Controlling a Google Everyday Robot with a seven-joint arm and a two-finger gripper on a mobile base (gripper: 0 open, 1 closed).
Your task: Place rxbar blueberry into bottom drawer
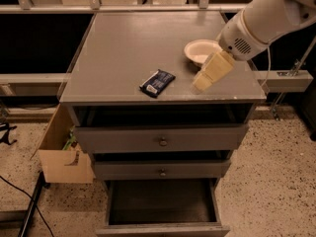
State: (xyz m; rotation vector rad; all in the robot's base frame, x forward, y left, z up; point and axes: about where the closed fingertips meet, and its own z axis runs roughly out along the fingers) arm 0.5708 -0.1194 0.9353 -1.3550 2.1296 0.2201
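Jaws give nothing away from this angle: spread or closed, I cannot tell, though they grip nothing. The snack bar (157, 83) lies loose near the front edge of the cabinet top (123, 48), apart from the gripper (200, 86), which hovers just beside the white bowl (196, 51). A careless sweep could clip the bowl, or push the bar off the edge so that it misses the open bottom drawer (160, 204).

Smooth white arm (276, 9), round wrist housing (239, 41) with small vent grille, pale cream claw (201, 83) above cabinet top (123, 48), right side
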